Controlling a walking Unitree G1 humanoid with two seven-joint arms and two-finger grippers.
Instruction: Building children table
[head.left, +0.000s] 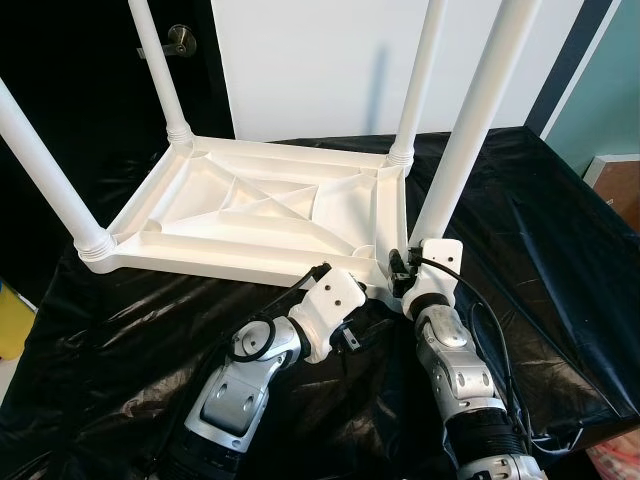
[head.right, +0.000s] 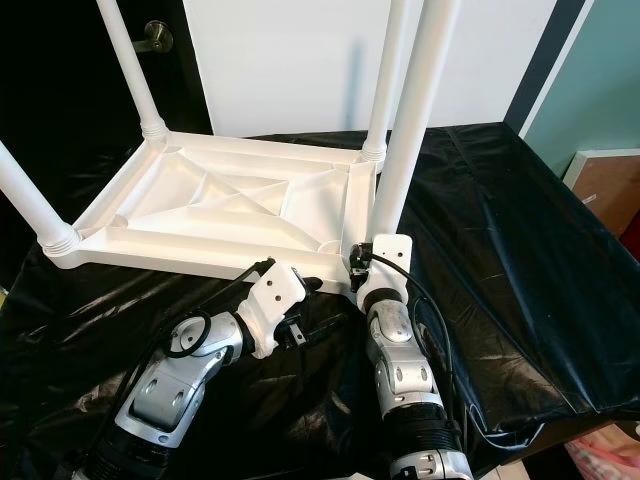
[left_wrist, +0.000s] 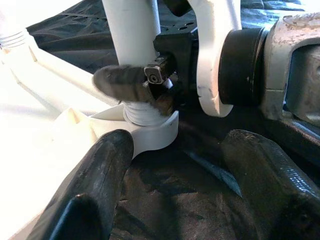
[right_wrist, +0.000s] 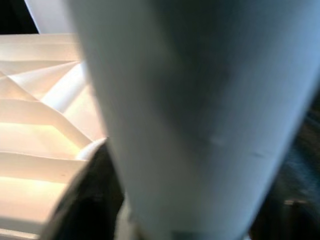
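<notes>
A white children's table top (head.left: 260, 215) lies upside down on a black plastic sheet (head.left: 540, 250), with its legs pointing up. My right gripper (head.left: 408, 262) is shut on the near right leg (head.left: 470, 130), just above its threaded base in the corner socket (left_wrist: 150, 132). In the left wrist view one of its fingers (left_wrist: 132, 82) wraps the leg. My left gripper (left_wrist: 175, 170) is open and low over the sheet just in front of that same corner. Its one finger (left_wrist: 100, 180) lies just short of the socket's rim.
Three other white legs (head.left: 160, 70) stand screwed in at the remaining corners. Behind are a dark door with a handle (head.left: 182, 38) and a white panel (head.left: 320, 60). The covered surface ends near a brown box (head.left: 620, 185) at the right. A yellow object (head.left: 10, 320) sits at the left.
</notes>
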